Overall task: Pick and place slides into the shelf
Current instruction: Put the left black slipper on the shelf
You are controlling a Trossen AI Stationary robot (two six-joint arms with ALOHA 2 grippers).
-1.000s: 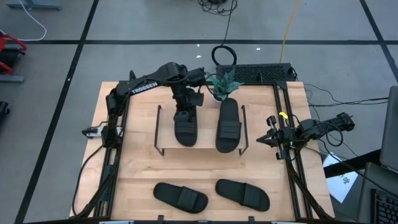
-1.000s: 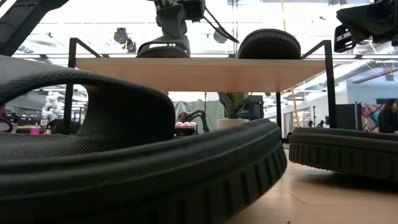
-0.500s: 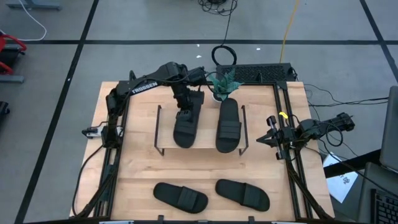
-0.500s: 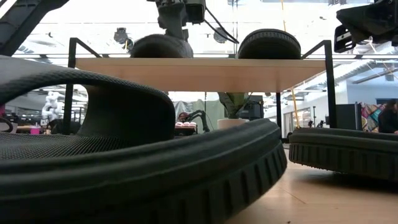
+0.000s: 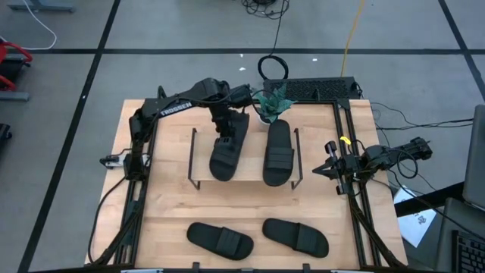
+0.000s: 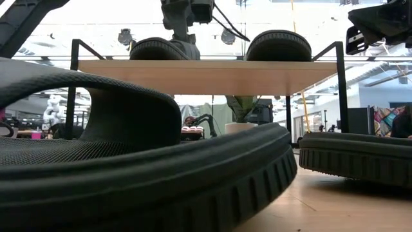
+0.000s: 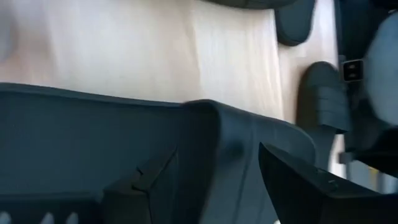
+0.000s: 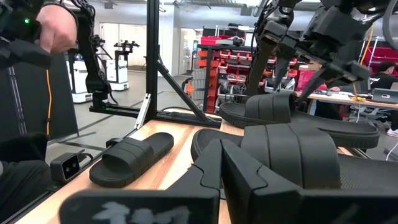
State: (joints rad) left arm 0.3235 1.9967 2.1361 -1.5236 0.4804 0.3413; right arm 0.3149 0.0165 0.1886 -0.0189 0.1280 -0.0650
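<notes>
Left end effector (image 5: 222, 136) on shelved slide (image 5: 225, 155)

Four slides all black: two on shelf (image 5: 225, 151) (image 5: 278, 152), two on table (image 5: 220, 240) (image 5: 295, 236). Straps ribbed; sole edge ribbed in low view (image 6: 193, 187).
Shelf (image 5: 246, 180): light wood top board, thin dark wire frame.
Table (image 5: 167, 205): pale wood planks.
Arms dark; white lettering on left arm (image 5: 176, 103).
Plant (image 5: 271, 101) green.
Cable (image 5: 350, 34) yellow on grey floor (image 5: 167, 30) crossed by black lines.
Red racks (image 8: 217, 59) in room behind.
</notes>
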